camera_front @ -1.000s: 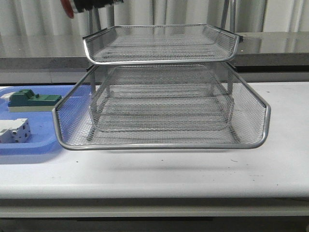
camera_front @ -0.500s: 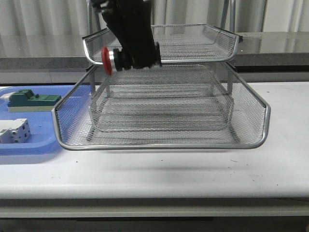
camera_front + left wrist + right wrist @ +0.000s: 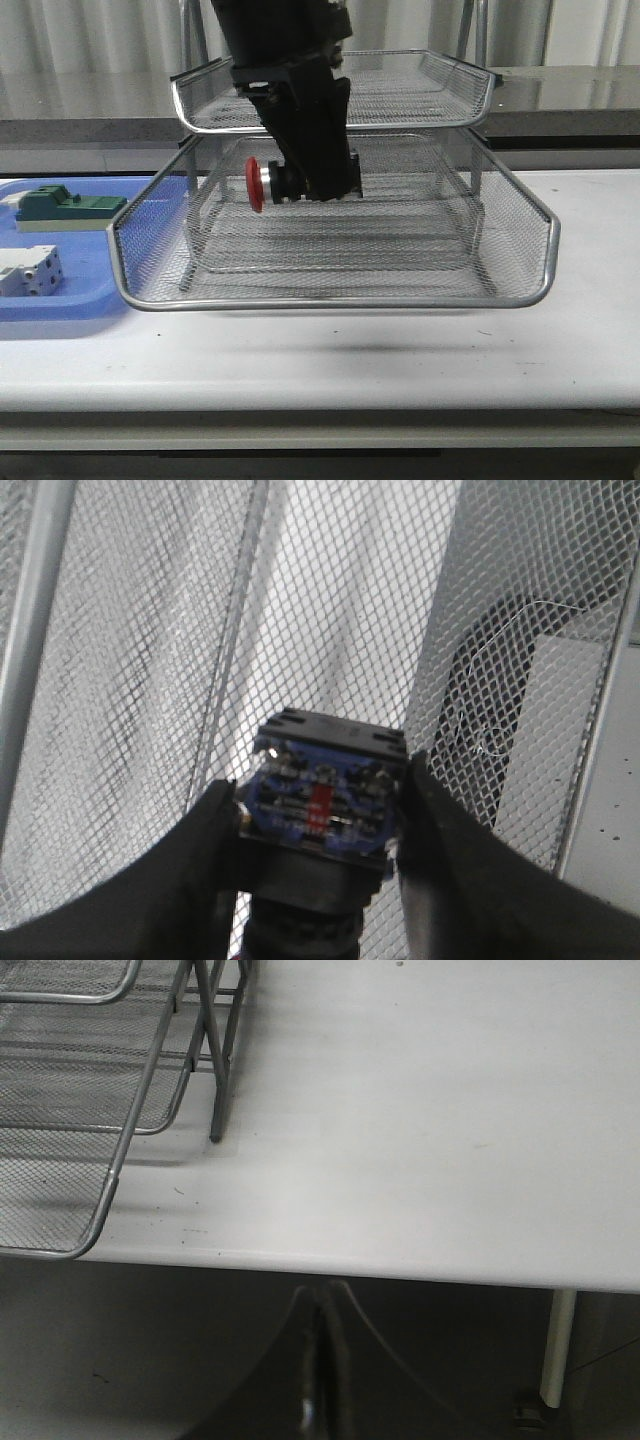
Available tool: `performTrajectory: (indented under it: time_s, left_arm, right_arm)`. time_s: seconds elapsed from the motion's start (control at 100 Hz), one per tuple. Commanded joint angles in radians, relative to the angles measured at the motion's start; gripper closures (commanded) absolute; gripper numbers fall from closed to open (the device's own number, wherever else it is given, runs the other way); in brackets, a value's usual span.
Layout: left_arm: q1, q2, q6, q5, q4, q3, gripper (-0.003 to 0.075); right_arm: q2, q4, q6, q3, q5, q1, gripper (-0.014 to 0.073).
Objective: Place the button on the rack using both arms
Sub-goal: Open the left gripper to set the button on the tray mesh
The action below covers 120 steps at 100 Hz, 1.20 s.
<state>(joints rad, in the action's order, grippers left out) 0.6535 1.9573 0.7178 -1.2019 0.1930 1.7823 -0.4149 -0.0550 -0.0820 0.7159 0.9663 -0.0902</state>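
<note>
The button (image 3: 270, 184) has a red mushroom cap facing left and a black body. My left gripper (image 3: 322, 182) is shut on it and holds it sideways above the mesh of the rack's (image 3: 330, 302) wide middle tier, just under the top tier's front rim. In the left wrist view the button's blue rear part (image 3: 322, 800) sits clamped between the two black fingers (image 3: 200, 860) of the left gripper (image 3: 320, 815), with rack mesh (image 3: 150, 630) behind it. My right gripper (image 3: 322, 1305) is shut and empty, well above the table's front edge, beside the rack's corner (image 3: 100, 1190).
A flat blue tray (image 3: 60, 300) lies left of the rack with a green block (image 3: 65, 205) and a white terminal block (image 3: 30, 270) on it. The white table (image 3: 400, 360) runs in front. The rack's leg (image 3: 218, 1110) stands near the right gripper.
My left arm has carried the button down and to the right, from above the top tier's left corner to the level of the middle tier. The rack has not moved.
</note>
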Motion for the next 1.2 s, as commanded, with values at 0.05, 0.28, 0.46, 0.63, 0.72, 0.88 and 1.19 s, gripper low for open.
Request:
performTrajectory:
  time_s: [0.05, 0.28, 0.46, 0.63, 0.72, 0.88, 1.19]
  left_arm:
    - [0.007, -0.052, -0.010, 0.022, 0.031, 0.027, 0.0474]
    - [0.007, -0.052, -0.010, 0.017, 0.031, 0.027, 0.0270]
    - [0.007, -0.052, -0.010, 0.014, 0.031, 0.027, 0.0267]
    - [0.007, -0.064, -0.013, 0.000, 0.031, 0.029, 0.0267]
    - [0.001, -0.089, -0.018, -0.001, 0.031, 0.029, 0.0267]
    - [-0.041, -0.161, -0.047, -0.012, 0.031, 0.029, 0.0268]
    - [-0.244, -0.312, -0.101, -0.077, 0.103, 0.016, 0.0268]
  right_arm:
    - [-0.007, -0.011, 0.002, 0.032, -0.064, 0.004, 0.0664]
    - [-0.007, -0.011, 0.002, 0.032, -0.064, 0.004, 0.0664]
    - [-0.007, -0.011, 0.002, 0.032, -0.064, 0.004, 0.0664]
    - [-0.007, -0.011, 0.002, 0.032, -0.064, 0.004, 0.0664]
    - [-0.007, -0.011, 0.002, 0.032, -0.064, 0.004, 0.0664]
    - [-0.007, -0.011, 0.002, 0.032, -0.064, 0.004, 0.0664]
    - [-0.007, -0.011, 0.002, 0.032, -0.064, 0.004, 0.0664]
